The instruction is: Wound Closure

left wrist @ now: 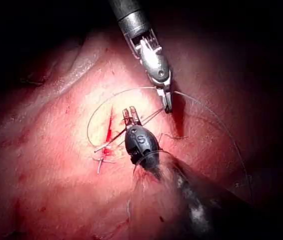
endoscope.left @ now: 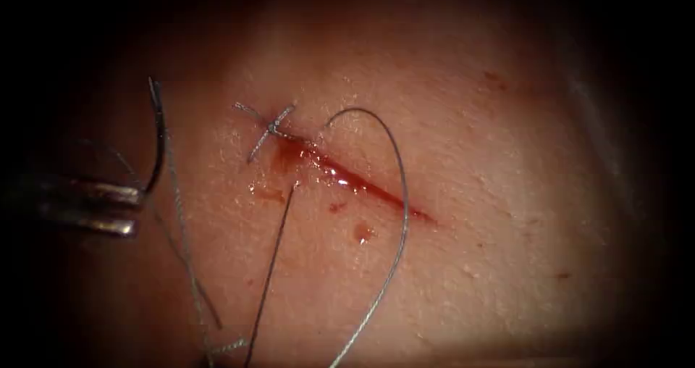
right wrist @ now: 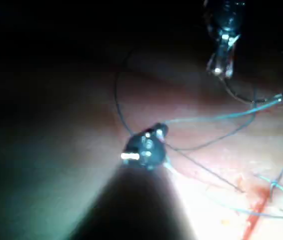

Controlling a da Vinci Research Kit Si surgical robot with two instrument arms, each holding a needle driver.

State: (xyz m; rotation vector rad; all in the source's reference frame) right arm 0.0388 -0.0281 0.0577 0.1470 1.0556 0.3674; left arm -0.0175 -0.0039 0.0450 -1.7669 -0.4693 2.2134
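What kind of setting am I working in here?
Likely a bench suturing practice setup: bare tissue with a short cut, one tied stitch, and the left tool holding the curved needle.

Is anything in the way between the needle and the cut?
Yes. A strand of thread lies on the tissue between the cut and the needle, which is left of it by the left claw.
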